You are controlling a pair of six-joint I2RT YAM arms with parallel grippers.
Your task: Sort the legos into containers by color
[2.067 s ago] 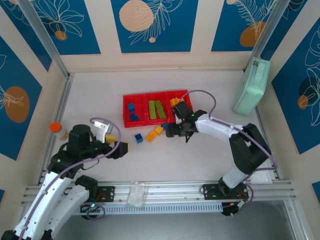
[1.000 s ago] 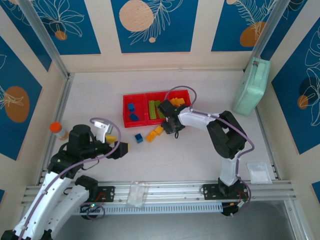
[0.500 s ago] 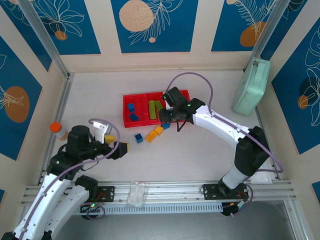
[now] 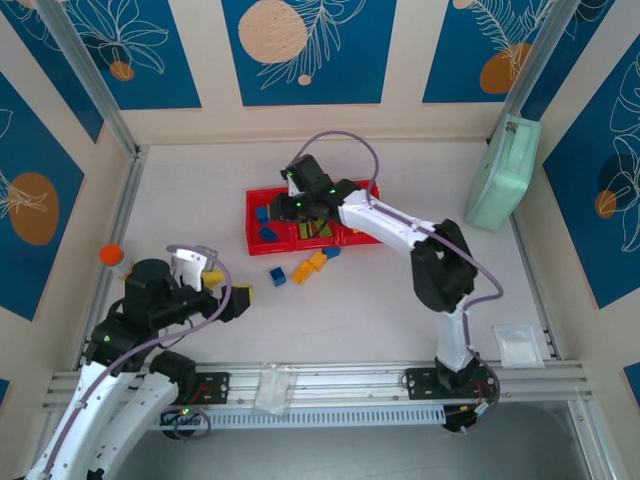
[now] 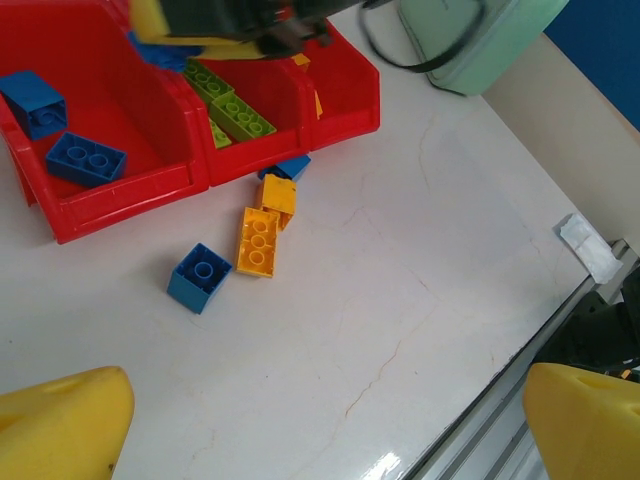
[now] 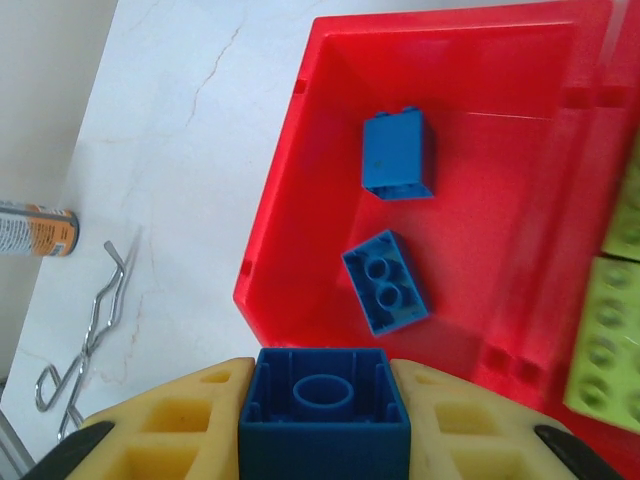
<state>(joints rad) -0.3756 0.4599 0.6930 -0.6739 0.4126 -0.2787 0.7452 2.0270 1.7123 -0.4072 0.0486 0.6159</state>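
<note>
White marbled table (image 4: 350,320), blue leaf-print panels on the walls around it. Red containers (image 5: 120,203), three joined bins in a row, sit just toward 12 o'clock of table centre. Right gripper (image 4: 288,208) hangs over the 9 o'clock bin, its yellow fingers (image 6: 180,425) clamped on the held blue brick (image 6: 325,405), a square one with its hollow underside toward the wrist camera. Two blue bricks (image 6: 386,282) lie on that bin's floor, apart from each other. Lime green long bricks (image 5: 235,105) lie side by side in the middle bin.

Loose on the table at 6 o'clock of the bins:
- A blue square brick (image 5: 200,278).
- An orange long brick (image 5: 257,241) just beside it.
- An orange square brick (image 5: 279,193) touching the long one's far end.
- Another small blue brick (image 5: 290,168) against the tray's front wall.

Left gripper (image 4: 228,285) sits at 8 o'clock of the table, jaws wide apart, nothing between its yellow fingertips (image 5: 60,420). Mint-green case (image 4: 503,172) leans at the 2 o'clock wall. Orange-capped bottle (image 4: 113,258) stands at the 9 o'clock edge.
</note>
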